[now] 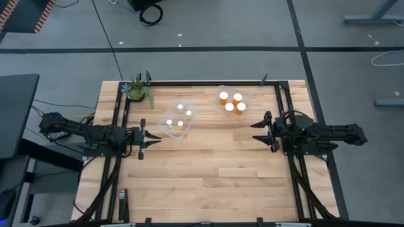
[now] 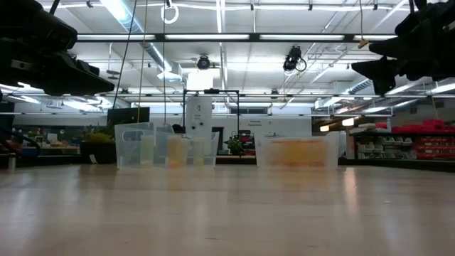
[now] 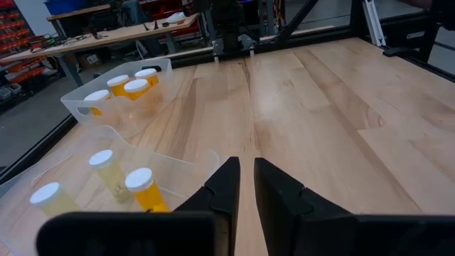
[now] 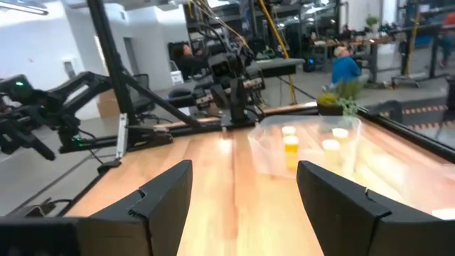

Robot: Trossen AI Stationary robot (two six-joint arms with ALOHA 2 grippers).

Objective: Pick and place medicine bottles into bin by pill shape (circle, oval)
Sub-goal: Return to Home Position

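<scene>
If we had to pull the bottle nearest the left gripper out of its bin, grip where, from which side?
Grip that medicine bottle at its white cap, coming straight down from above. It stands upright inside the clear bin, whose walls block a sideways approach, and three other bottles stand close by. The left gripper, nearly shut, would probably need to open first.

No readable text, labels, brand names, numbers or signs appear in any view; the bottles' labels and the background room signage are too small or blurred to make out.
</scene>
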